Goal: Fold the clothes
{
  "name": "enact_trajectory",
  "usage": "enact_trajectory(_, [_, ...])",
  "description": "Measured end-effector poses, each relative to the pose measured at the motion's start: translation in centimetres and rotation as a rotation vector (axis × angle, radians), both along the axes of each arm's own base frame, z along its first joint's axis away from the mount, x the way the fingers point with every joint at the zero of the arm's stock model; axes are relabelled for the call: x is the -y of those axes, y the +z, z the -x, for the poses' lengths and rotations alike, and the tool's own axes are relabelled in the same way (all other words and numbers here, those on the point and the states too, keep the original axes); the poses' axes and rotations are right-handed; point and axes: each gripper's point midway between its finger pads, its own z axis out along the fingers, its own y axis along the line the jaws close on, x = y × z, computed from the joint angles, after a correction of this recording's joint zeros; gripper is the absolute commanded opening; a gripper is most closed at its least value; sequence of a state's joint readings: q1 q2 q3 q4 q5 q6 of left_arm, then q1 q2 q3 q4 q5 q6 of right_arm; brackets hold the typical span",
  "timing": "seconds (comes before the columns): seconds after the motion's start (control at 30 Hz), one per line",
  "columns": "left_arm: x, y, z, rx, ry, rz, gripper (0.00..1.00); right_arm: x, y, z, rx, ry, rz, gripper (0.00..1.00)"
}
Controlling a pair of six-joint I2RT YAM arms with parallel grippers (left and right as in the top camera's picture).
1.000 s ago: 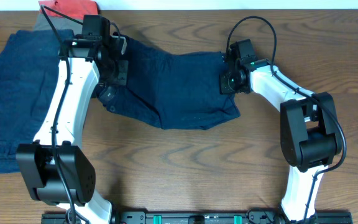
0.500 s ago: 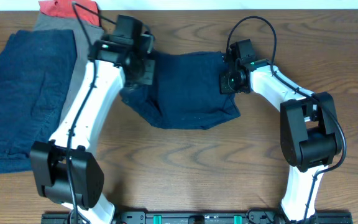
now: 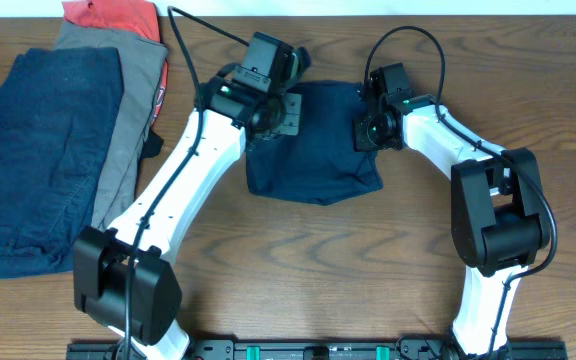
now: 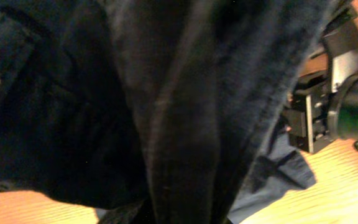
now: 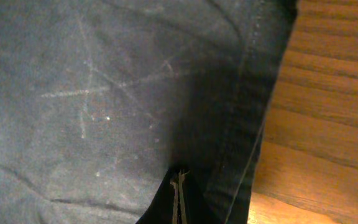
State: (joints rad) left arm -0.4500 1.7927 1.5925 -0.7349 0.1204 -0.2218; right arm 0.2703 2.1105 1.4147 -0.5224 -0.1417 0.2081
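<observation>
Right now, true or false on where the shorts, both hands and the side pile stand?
1. The left hand and the right hand are both shut on the navy shorts. True.
2. The navy shorts lie spread out flat at full width. False: their left part is pulled over toward the right hand, so the fabric is doubled up.
3. A grey garment lies right beside a second navy garment on the left of the table. True.
4. The red-orange garment lies at the near edge by the arm bases. False: it sits at the far left corner, beyond the grey garment.
</observation>
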Motion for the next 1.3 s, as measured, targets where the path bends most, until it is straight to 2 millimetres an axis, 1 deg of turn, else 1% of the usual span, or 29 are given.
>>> enact_trajectory(0.1, [0.8, -0.6, -0.3, -0.006, 0.011, 0.014, 0.06, 0.0, 0.0, 0.0, 0.0, 0.0, 0.0, 0.01])
enact_trajectory(0.2, [1.9, -1.9, -0.6, -0.021, 0.019, 0.026, 0.06, 0.0, 0.0, 0.0, 0.0, 0.0, 0.0, 0.01])
enact_trajectory(0.43, [5.3, -4.4, -0.4, -0.061, -0.02, 0.071, 0.06, 0.1, 0.0, 0.0, -0.001, -0.003, -0.003, 0.01])
enact_trajectory(0.53, [6.6, -4.8, -0.1, -0.065, -0.033, 0.088, 0.06, 0.2, 0.0, 0.0, -0.002, -0.004, -0.003, 0.01])
enact_trajectory(0.7, [8.2, -4.6, 0.2, -0.052, -0.054, 0.108, 0.07, 0.3, 0.0, 0.0, -0.004, -0.007, -0.003, 0.01])
enact_trajectory(0.77, [8.6, -4.5, 0.4, -0.049, -0.062, 0.114, 0.24, 0.4, 0.0, 0.0, -0.005, -0.008, -0.004, 0.01])
enact_trajectory(0.8, [8.8, -4.5, 0.5, -0.049, -0.064, 0.116, 0.29, 0.4, 0.0, 0.0, -0.005, -0.008, -0.005, 0.01])
enact_trajectory(0.83, [8.9, -4.4, 0.5, -0.047, -0.066, 0.121, 0.39, 0.4, 0.0, 0.0, -0.006, -0.009, -0.006, 0.01])
enact_trajectory(0.97, [9.4, -4.3, 0.6, -0.051, -0.071, 0.142, 0.57, 0.4, 0.0, 0.0, -0.008, -0.009, -0.012, 0.01])
enact_trajectory(1.07, [9.5, -4.3, 0.7, -0.052, -0.072, 0.144, 0.63, 0.5, 0.1, 0.2, -0.023, -0.012, -0.018, 0.04])
enact_trajectory(1.1, [9.5, -4.3, 0.7, -0.053, -0.072, 0.145, 0.66, 0.6, 0.1, 0.3, -0.035, -0.016, -0.024, 0.07])
enact_trajectory(1.2, [9.5, -4.2, 0.7, -0.052, -0.074, 0.146, 0.73, 1.5, 0.6, 0.8, -0.063, -0.039, -0.037, 0.11])
enact_trajectory(1.23, [9.6, -4.2, 0.7, -0.051, -0.075, 0.148, 0.75, 2.1, 1.1, 0.8, -0.066, -0.052, -0.041, 0.14])
enact_trajectory(1.3, [9.7, -4.1, 0.5, -0.044, -0.075, 0.154, 0.77, 3.6, 2.8, 0.6, -0.052, -0.089, -0.053, 0.21])
